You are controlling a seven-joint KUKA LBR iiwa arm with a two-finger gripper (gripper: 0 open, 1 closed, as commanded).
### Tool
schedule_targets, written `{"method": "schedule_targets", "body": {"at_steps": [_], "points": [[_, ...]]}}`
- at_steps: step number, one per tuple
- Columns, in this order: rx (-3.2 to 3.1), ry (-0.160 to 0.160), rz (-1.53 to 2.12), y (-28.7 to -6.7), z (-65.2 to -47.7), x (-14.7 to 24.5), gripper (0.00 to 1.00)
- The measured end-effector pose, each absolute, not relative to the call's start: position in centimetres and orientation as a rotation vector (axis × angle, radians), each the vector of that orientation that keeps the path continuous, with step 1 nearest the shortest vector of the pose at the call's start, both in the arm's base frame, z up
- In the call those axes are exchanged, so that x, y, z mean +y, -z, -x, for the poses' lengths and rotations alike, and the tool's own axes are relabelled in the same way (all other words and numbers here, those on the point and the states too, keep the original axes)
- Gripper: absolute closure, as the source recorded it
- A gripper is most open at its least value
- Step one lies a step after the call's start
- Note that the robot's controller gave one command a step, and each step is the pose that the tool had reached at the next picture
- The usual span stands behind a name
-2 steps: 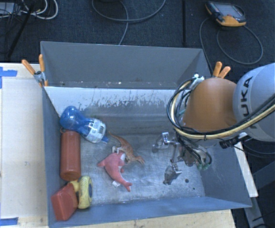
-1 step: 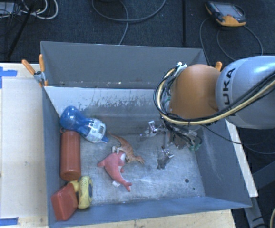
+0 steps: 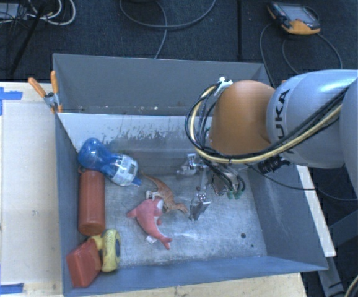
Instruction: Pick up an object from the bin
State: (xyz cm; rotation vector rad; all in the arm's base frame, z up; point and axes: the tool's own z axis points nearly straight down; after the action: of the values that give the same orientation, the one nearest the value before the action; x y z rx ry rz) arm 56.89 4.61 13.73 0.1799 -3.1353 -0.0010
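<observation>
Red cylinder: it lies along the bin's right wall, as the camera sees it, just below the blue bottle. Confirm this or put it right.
The side is wrong. The camera view shows the red cylinder lying along the left wall of the bin, not the right one. The rest holds: it lies just below the blue bottle in that view.

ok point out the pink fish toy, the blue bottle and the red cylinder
pink fish toy (image 3: pixel 147 216), camera view, on its body
blue bottle (image 3: pixel 95 156), camera view, on its blue rounded end
red cylinder (image 3: pixel 91 204), camera view, middle of its side
</observation>
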Motion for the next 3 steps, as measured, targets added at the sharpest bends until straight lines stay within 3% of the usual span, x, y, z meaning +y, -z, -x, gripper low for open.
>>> {"method": "schedule_targets", "body": {"at_steps": [1,2,3], "points": [[-3.119,0.000,-0.426,-8.7,-59.7,5.8,0.00],[-3.152,0.001,0.033,-7.4,-59.7,6.3,1.00],[-3.152,0.001,0.032,-7.4,-59.7,6.3,1.00]]}}
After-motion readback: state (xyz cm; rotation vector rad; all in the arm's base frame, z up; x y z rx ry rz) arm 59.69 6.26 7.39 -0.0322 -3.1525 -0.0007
